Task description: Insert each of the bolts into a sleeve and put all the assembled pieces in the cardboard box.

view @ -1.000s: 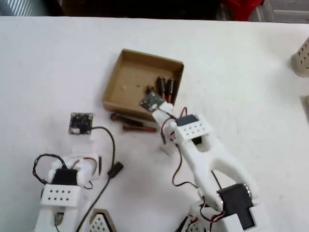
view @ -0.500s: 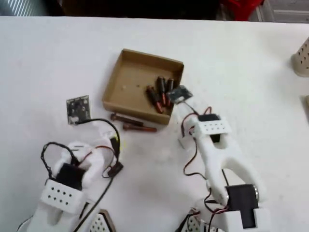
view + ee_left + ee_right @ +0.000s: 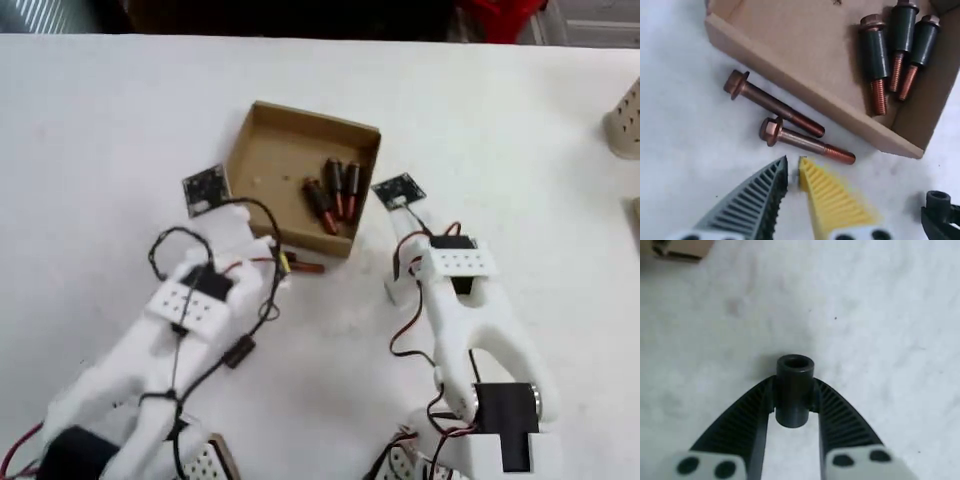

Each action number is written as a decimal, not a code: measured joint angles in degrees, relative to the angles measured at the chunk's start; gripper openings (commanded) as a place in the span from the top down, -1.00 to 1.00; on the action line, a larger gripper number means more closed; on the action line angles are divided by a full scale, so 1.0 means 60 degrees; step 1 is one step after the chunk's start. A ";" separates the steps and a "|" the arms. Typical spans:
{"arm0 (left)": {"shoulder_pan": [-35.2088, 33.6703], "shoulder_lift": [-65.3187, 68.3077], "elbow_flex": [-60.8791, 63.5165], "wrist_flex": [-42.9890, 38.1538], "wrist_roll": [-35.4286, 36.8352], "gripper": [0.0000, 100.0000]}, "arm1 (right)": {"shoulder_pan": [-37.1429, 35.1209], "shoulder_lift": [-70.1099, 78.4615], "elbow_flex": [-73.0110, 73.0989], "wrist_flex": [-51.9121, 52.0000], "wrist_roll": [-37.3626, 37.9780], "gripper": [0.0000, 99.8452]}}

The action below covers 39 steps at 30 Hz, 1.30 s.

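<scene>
A sleeve (image 3: 794, 390) is clamped between the right jaws over the counter (image 3: 120, 120), near the box (image 3: 270, 165). Three sleeved bolts (image 3: 875, 55) are laid side by side in the box. Two bare bolts (image 3: 810, 145) are seen on the counter just beside its outer wall, and the left jaws, nearly together with nothing between them, are held close to the nearer bolt.
</scene>
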 measured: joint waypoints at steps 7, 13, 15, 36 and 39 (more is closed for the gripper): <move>0.0220 0.2271 -0.1216 -0.0059 0.0952 0.42 | -0.0015 0.0000 0.0000 0.0000 0.0000 0.97; 0.0205 0.3971 -0.2271 -0.0059 0.1363 0.45 | -0.0073 0.0000 0.0000 0.0000 0.0000 0.97; 0.0176 0.4440 -0.2564 -0.0059 0.1392 0.45 | -0.0073 0.0000 0.0000 0.0000 0.0000 0.97; 0.0132 0.5524 -0.3912 0.2637 0.0571 0.45 | -0.0073 0.0000 0.0000 -0.0029 0.0000 0.97; 0.0147 0.5509 -0.3912 0.3106 0.0147 0.45 | -0.0073 0.0000 0.0000 -0.0088 0.0000 0.97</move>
